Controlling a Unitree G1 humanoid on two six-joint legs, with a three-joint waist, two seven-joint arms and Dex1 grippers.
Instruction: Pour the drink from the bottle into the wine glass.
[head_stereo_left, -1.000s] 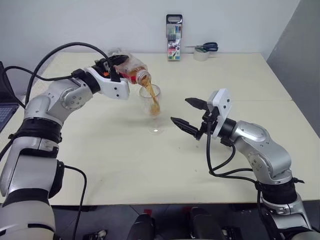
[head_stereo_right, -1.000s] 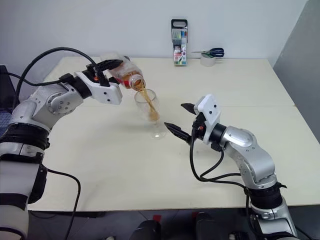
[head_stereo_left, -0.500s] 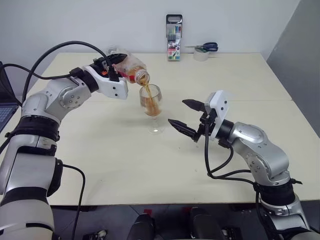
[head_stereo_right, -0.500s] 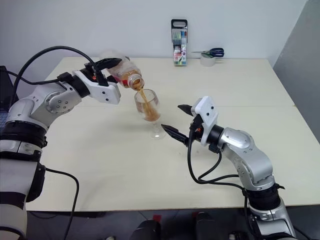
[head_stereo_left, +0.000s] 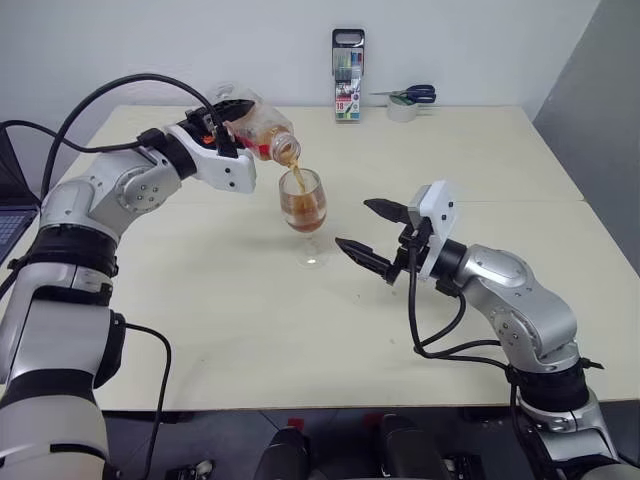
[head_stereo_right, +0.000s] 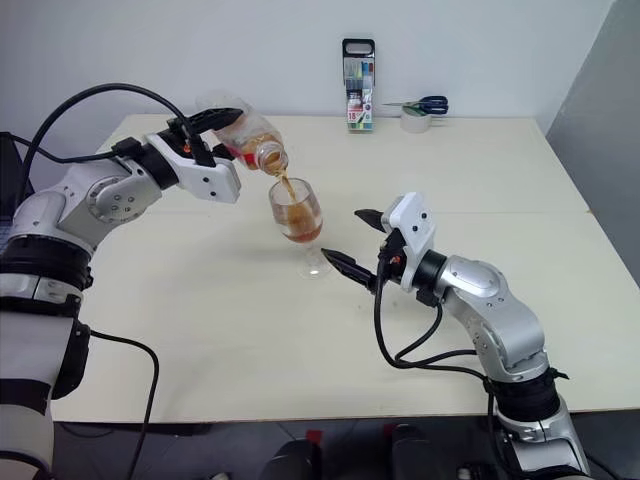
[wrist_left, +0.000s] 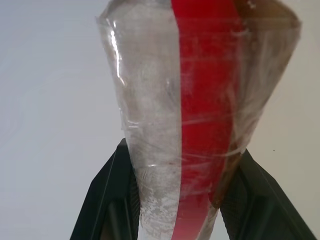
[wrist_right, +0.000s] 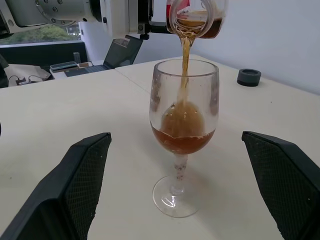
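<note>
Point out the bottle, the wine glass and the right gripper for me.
bottle (head_stereo_left: 262, 133), left eye view, on its tilted clear body.
wine glass (wrist_right: 184, 112), right wrist view, on the bowl.
right gripper (head_stereo_left: 372, 232), left eye view, midway between its open fingertips.

My two black fingers (wrist_left: 107, 200) rise on either side of the bottle (wrist_left: 200, 100) and press against its clear, crinkled plastic wall, which I hold squeezed between them. A red label strip (wrist_left: 205, 115) runs lengthwise along the bottle. Behind it lies a pale, plain surface (wrist_left: 50, 100).
</note>
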